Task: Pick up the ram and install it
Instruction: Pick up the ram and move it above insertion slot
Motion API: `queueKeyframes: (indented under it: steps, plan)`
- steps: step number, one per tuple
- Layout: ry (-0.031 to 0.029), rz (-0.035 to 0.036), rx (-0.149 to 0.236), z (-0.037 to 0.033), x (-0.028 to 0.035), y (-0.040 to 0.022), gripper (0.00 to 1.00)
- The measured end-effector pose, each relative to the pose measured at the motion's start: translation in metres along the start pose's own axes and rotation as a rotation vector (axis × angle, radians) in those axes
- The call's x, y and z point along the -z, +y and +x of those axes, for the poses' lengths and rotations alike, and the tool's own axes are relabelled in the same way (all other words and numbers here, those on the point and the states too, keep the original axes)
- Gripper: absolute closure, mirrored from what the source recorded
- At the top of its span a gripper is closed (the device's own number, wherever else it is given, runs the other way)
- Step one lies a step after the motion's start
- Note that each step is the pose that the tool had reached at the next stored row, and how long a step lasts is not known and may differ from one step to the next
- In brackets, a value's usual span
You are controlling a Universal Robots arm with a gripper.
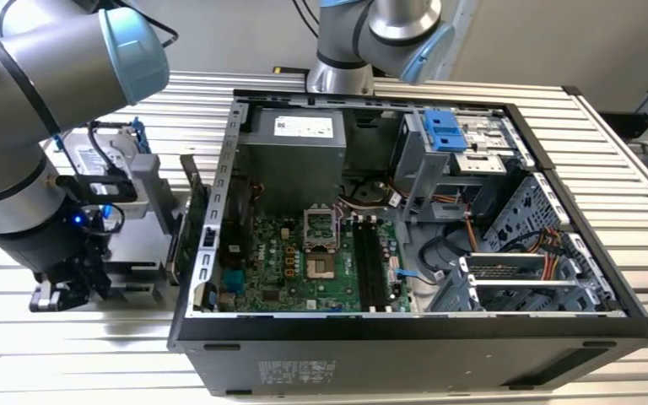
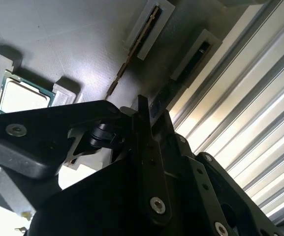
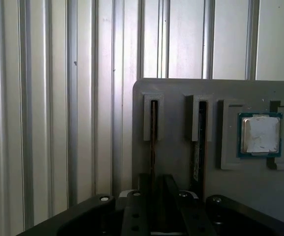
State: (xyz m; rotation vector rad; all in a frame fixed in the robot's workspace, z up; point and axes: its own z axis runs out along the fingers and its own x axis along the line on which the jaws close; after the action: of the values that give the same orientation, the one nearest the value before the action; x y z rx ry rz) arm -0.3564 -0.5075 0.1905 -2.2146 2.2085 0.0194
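Grey tray (image 3: 181, 88) beside the case (image 1: 414, 337) holds the ram (image 3: 153, 137) on edge in 1 of 2 slots (image 3: 144, 118), the gripper (image 3: 154, 186) at its near end — open, not clenched — so a skewed grasp may jam the stick against the slot wall.

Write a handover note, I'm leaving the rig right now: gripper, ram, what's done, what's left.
Gripper: low over the grey holder beside the computer, lined up with the ram; open.
Ram: on edge in the holder slot farther from the processor; a second stick stands next to it.
Done: nothing lifted; the motherboard's black slots look empty.
Left: pick-up and install.
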Motion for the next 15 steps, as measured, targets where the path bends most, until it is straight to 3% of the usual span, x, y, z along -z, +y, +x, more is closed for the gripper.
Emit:
queueKeyframes:
  steps: [5,6,15]
  plan:
    - [0.0000,0.0000,0.000,0.0001,0.0000,0.0000,0.00]
    - [0.0000,0.0000,0.000,0.0001,0.0000,0.0000,1.00]
    - [0.0000,0.0000,0.000,0.0002,0.0000,0.0000,1.00]
